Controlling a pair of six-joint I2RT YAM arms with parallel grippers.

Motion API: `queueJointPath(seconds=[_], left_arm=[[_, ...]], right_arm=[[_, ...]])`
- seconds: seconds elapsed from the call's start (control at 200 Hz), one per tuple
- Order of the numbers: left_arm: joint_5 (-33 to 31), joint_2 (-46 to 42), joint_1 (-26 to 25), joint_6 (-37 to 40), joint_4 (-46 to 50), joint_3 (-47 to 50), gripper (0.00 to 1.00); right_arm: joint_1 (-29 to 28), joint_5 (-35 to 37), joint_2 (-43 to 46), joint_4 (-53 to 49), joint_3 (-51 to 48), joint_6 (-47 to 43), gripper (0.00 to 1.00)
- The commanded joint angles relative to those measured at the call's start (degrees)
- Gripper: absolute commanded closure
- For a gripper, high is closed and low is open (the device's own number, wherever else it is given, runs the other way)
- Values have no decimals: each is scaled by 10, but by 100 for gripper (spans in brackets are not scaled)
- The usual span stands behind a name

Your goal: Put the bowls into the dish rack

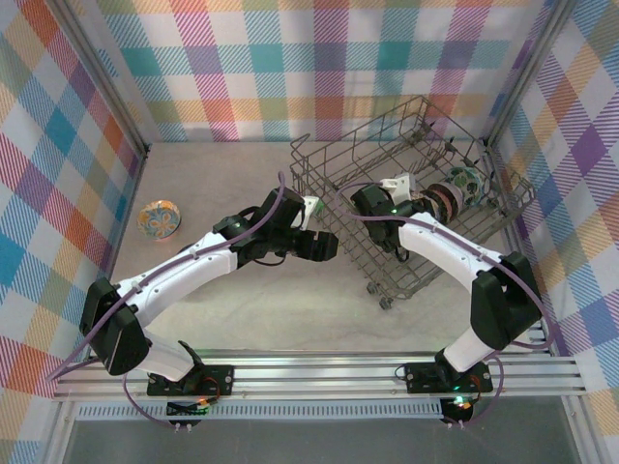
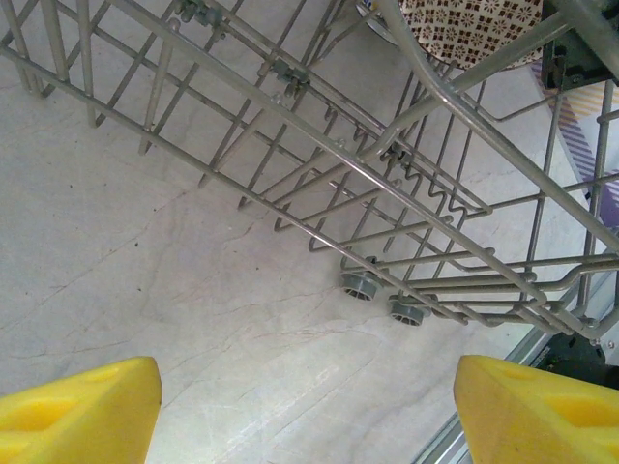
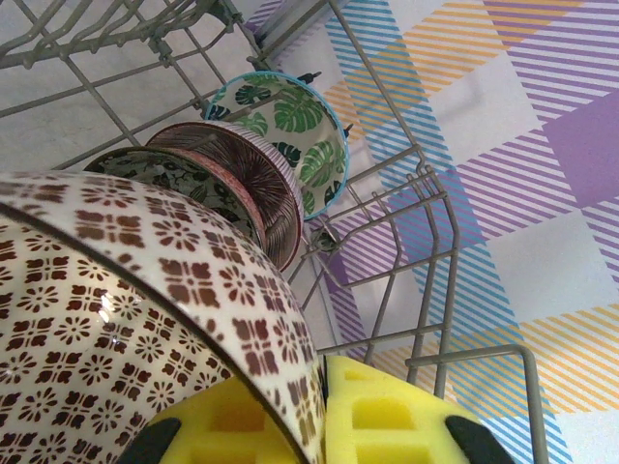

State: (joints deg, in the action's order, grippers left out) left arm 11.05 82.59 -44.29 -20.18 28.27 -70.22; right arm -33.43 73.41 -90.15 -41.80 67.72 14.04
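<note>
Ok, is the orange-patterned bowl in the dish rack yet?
No, the orange-patterned bowl sits on the table well left of the dish rack.

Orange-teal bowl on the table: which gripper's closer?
Left. The left gripper hangs open over the table to the right of the orange-teal bowl, beside the dish rack. The right gripper is farther right, inside the rack, shut on the lattice bowl.

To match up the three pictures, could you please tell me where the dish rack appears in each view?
Top: rack right of centre.
Left wrist: its wires cross the upper half.
Right wrist: its wires frame the right side, behind the bowls.
Shared landmark: lattice bowl, low left in right wrist, top right in left wrist.
</note>
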Motion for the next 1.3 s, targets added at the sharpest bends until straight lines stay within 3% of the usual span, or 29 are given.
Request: queueJointPath(seconds=[0.0,0.23,0.33,0.48,0.51,0.825,0.9,1.17,1.295], left_arm=[[7,5,5,-8,-12,-1,20],[7,7,6,-6,-6,-7,20],[8,8,6,-6,-7,-7,21],[9,9,5,-6,-9,-7,20],[9,8,6,-6,-9,-6,20],[9,6,5,-7,-11,-4,20],[9,5,6,-7,-11,-3,21],[10,4,4,-9,-14,1,21],[9,3,4,-10,-15,3,21]], right_arm=[[-2,19,-26,-33,-31,-2,92],[-15,14,-34,-44,-27,4,84],[-19,14,-35,-53,-24,5,74],[-22,13,-35,-60,-28,6,73],[-23,14,-35,-62,-29,8,68],[-22,17,-40,-76,-24,13,66],[-23,15,-39,-77,-24,15,57],[-27,5,-29,-72,-19,4,48],[-31,-9,-27,-62,-18,-8,38]])
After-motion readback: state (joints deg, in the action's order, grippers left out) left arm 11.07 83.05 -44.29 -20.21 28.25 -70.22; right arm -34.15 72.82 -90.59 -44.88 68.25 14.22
